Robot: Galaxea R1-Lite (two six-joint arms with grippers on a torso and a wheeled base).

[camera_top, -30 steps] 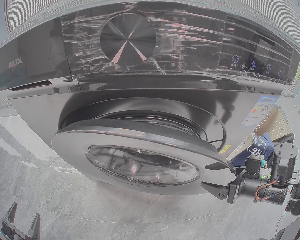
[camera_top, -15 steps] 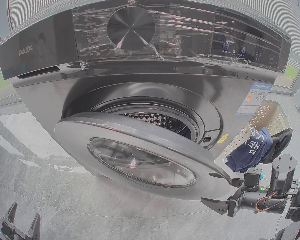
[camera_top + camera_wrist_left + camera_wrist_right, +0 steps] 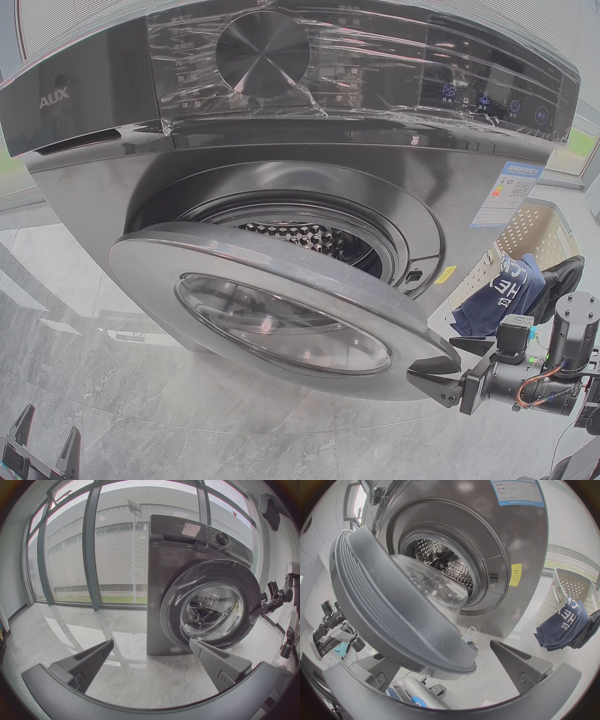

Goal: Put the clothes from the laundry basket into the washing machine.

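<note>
Head view: left gripper (image 3: 47,434) low over the floor, jaws wide, empty. The door (image 3: 156,275) of the washing machine (image 3: 94,187), half open, hinged left. At its free edge the right gripper (image 3: 431,357), jaws spread, straddles without clamping. Far right, a blue shirt (image 3: 503,294) drapes the laundry basket (image 3: 540,234) rim. Best swing the door fully wide first

Glossy grey marble-look floor tiles (image 3: 187,425) catch pale window reflections, and tall dark-framed windows (image 3: 90,552) beside a white wall (image 3: 14,573) look out on a ribbed grey building (image 3: 115,555), a lamp post (image 3: 134,558) and a grass strip (image 3: 122,599).
</note>
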